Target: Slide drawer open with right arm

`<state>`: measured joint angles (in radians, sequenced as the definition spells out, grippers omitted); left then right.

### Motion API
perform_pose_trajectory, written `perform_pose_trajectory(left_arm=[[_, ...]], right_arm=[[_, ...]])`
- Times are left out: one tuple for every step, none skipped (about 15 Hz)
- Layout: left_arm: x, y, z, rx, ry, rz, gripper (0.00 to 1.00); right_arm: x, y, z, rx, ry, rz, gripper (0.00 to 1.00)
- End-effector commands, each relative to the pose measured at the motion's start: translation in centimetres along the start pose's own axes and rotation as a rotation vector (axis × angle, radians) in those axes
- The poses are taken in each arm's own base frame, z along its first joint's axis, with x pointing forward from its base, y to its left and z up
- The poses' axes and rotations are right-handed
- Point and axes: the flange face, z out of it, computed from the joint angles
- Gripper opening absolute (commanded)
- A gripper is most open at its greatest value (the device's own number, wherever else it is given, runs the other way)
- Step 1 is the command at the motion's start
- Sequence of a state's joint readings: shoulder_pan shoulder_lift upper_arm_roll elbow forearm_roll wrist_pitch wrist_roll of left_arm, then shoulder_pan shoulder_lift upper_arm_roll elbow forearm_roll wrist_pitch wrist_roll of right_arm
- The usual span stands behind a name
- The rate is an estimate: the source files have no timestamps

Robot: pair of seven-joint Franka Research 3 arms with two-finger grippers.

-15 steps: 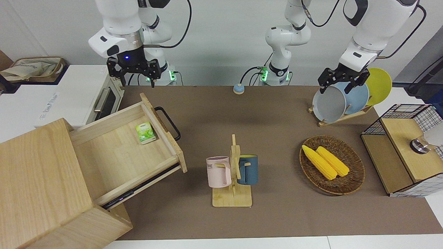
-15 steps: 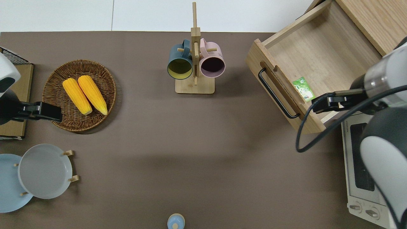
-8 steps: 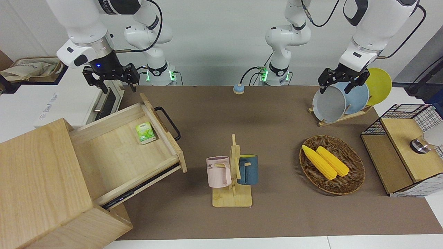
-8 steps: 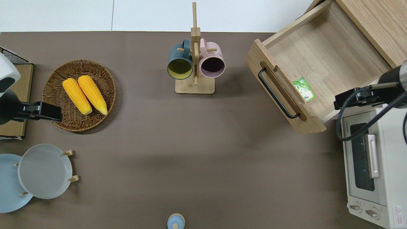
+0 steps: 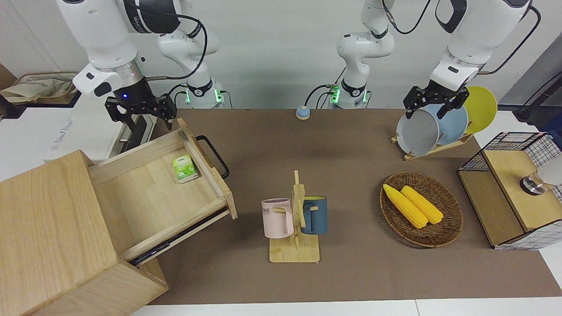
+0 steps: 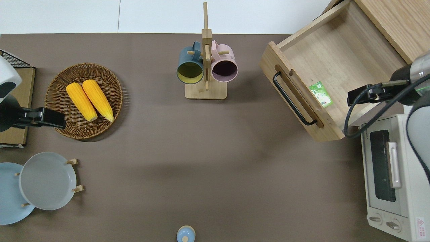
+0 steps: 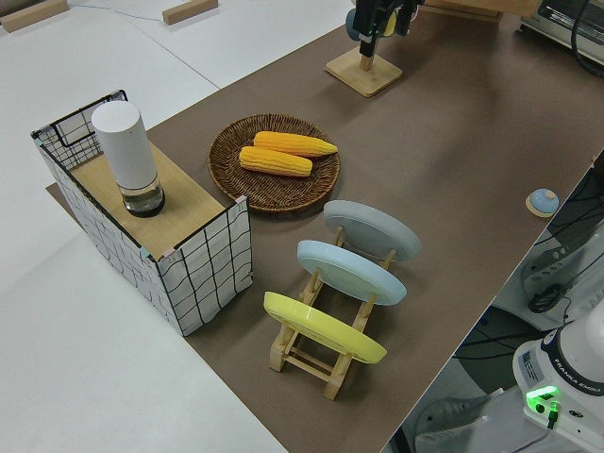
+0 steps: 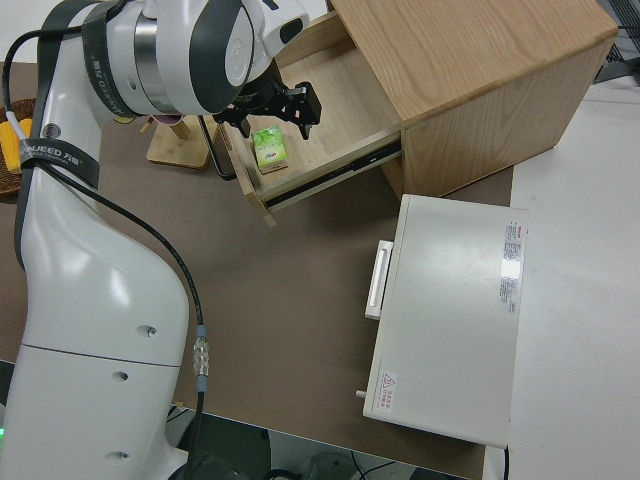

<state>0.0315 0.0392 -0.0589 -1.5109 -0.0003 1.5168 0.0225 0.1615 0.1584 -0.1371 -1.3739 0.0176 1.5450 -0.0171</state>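
Drawer (image 5: 162, 184) is sitting pulled well out of the pale wooden cabinet (image 5: 48, 237), at the right arm's end of the table (image 6: 201, 161). Its black loop handle (image 5: 213, 156) is pointing toward the mug rack (image 5: 295, 228). A small green packet (image 5: 183, 168) is lying inside the drawer, against the front panel.

Right gripper (image 5: 141, 115) is hanging in the air with fingers spread apart, gripping nothing. Blue wrist light is showing. In the overhead view it is hovering over the drawer's edge nearest the robots, where the drawer meets the white toaster oven (image 6: 391, 178). It is not touching the handle.

Relative to the drawer: the toaster oven is sitting just beside it, nearer to the robots. The mug rack, carrying a pink mug (image 5: 277, 218) and a blue mug (image 5: 315, 215), is standing toward the left arm's end. The wicker basket (image 5: 448, 232) with two corn cobs (image 5: 412, 205) is well apart, further toward that end.

Left arm is parked; its gripper (image 5: 434, 106) looks open.
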Motion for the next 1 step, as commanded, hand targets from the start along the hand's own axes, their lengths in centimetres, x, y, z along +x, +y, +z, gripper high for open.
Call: perform_pose_trajectory(left_arm=[[0.15, -0.14, -0.34, 0.016, -0.007, 0.01, 0.99]], right_arm=[[-0.13, -0.06, 0.12, -0.005, 0.007, -0.001, 0.99]])
